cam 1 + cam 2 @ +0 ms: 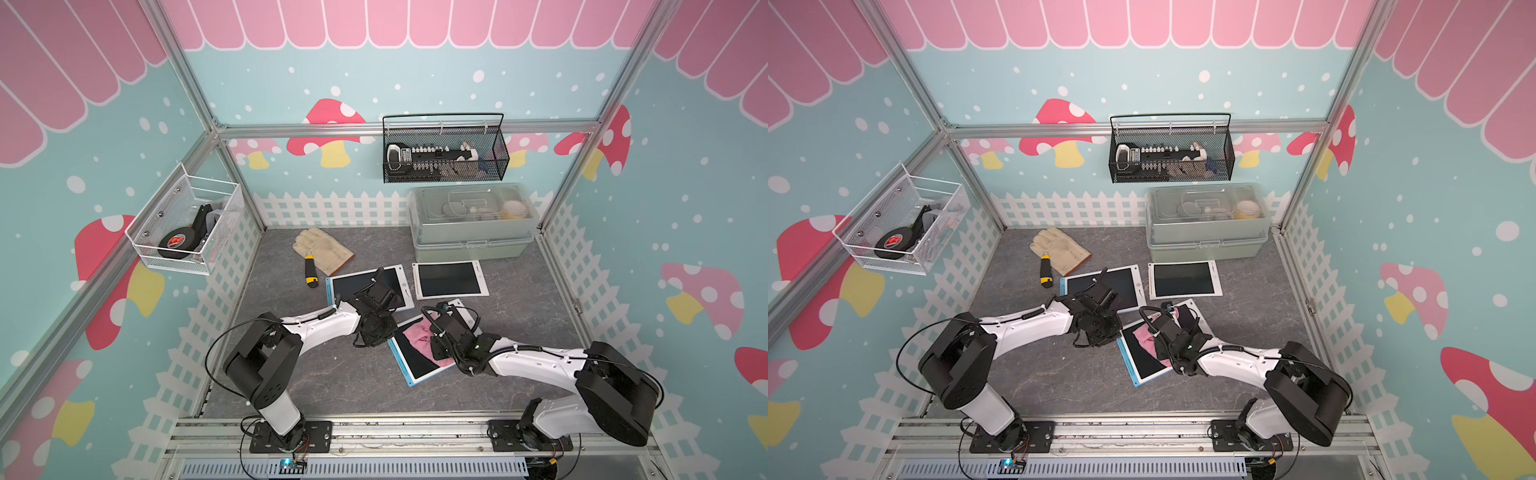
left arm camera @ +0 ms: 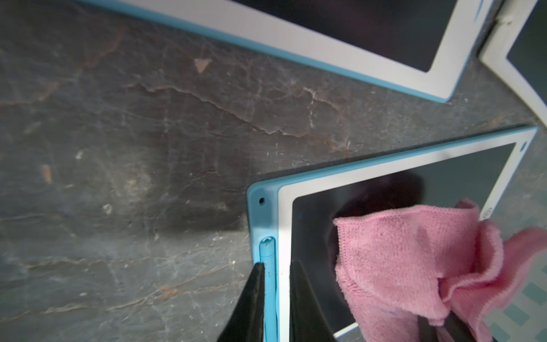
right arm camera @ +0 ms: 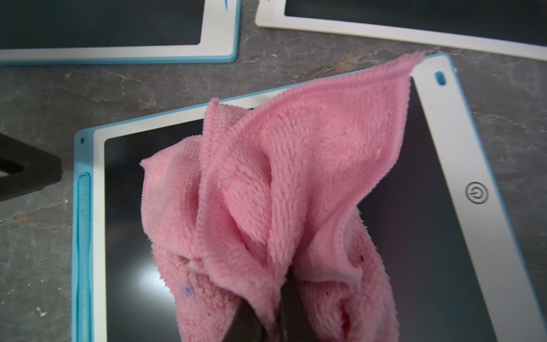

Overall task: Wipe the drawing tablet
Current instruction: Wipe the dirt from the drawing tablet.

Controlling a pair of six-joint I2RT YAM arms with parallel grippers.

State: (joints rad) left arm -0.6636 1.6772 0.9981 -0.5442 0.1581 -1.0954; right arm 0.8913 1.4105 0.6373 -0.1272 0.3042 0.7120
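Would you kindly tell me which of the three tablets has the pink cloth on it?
The tilted tablet nearest the robot's base carries the pink cloth; the other blue-edged tablet and the white tablet behind it have no cloth.

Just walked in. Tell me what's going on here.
The right gripper is shut on a bunched pink fluffy cloth on the dark screen of the nearest blue-edged drawing tablet. The left gripper sits at that tablet's edge, jaws narrowly apart either side of the blue stylus; a grip is unclear. A second blue-edged tablet and a white-framed tablet lie beyond.

Overhead pair; wrist close-ups on tablet point(image 3: 124, 207)
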